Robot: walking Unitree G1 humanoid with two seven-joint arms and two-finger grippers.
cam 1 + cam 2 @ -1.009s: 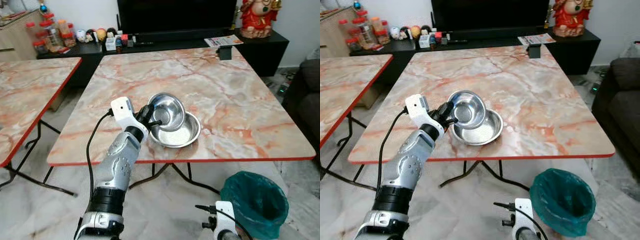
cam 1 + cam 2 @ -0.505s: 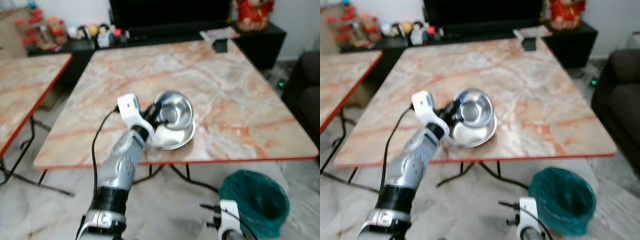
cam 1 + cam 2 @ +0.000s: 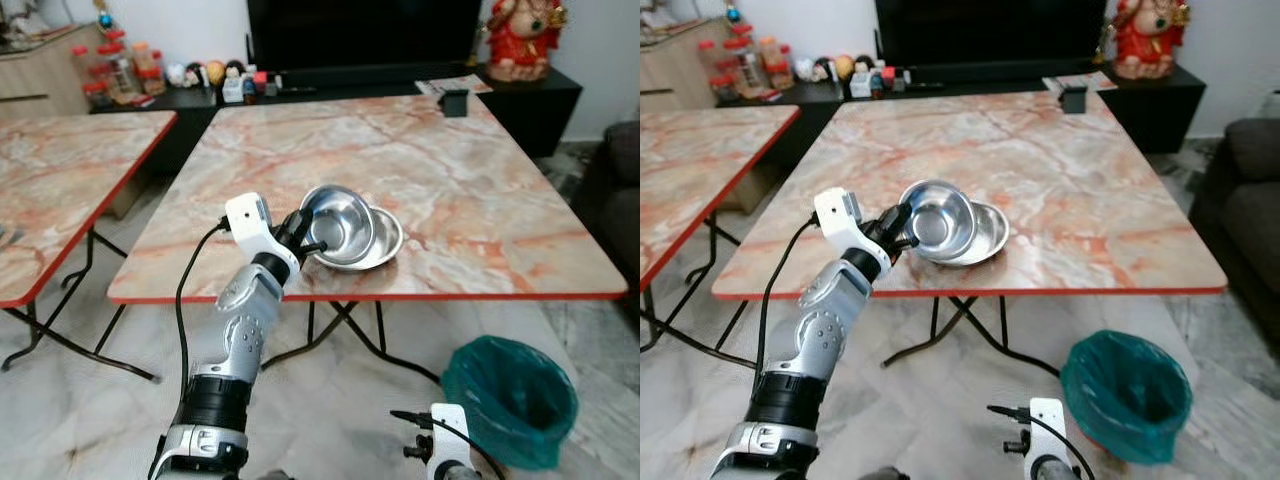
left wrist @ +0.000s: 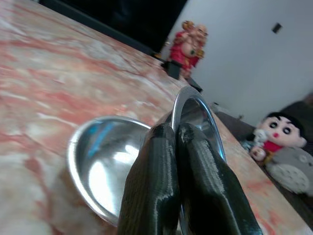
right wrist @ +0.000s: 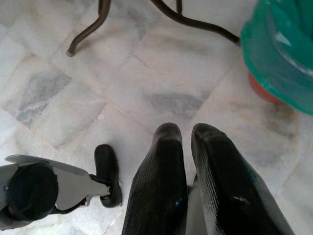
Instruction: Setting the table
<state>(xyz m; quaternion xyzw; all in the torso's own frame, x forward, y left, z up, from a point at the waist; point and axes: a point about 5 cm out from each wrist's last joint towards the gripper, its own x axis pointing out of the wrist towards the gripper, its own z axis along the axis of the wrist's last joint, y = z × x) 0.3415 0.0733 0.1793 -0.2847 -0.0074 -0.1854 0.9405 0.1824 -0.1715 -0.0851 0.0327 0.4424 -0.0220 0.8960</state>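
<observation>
Left claw (image 3: 312, 243) is clenched on the rim of the upper steel bowl (image 3: 338, 212), tilted with its hollow facing the robot, held above the lower bowl (image 3: 385, 240) near the worktop (image 3: 480, 190) front edge. Right claw (image 5: 183, 147) hangs closed above the floor.

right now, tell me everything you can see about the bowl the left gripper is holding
The bowl is small, round, shiny bare metal with a thin rolled rim, and looks empty. It is tilted, its open side facing the robot. The left gripper pinches its near rim. It is held over a wider, shallower metal dish near the marble table's front edge.
</observation>
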